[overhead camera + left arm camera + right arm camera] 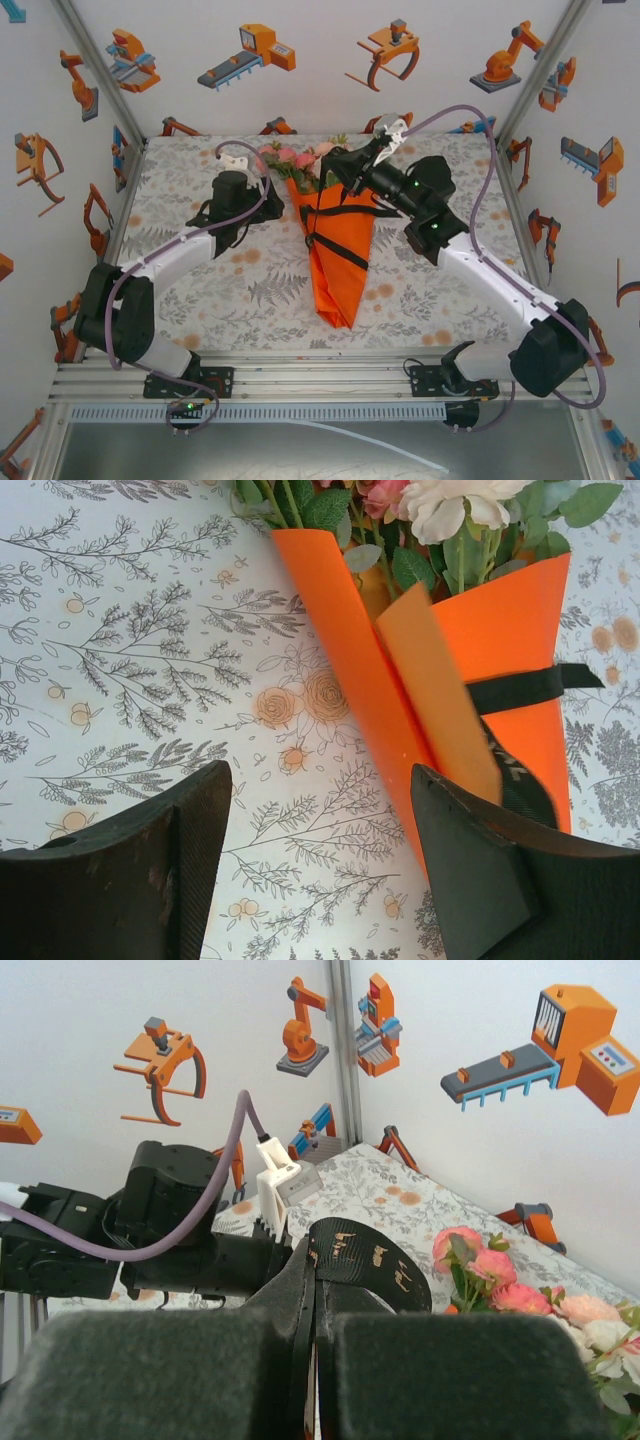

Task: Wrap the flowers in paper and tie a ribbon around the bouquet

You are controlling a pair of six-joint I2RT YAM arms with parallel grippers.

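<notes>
The bouquet lies in the middle of the table, with orange paper rolled into a cone around the flowers, blooms pointing to the far side. A black ribbon crosses the cone in two bands. My left gripper hangs open just left of the cone. In the left wrist view its fingers stand wide apart over bare cloth, the right one against the edge of the paper, below the flowers and ribbon. My right gripper is shut on a loop of ribbon beside the flowers; seen from above, the right gripper sits at the cone's mouth.
A floral-print tablecloth covers the table. White walls with robot stickers close in the back and both sides. The left arm's wrist and its purple cable sit close in front of the right gripper.
</notes>
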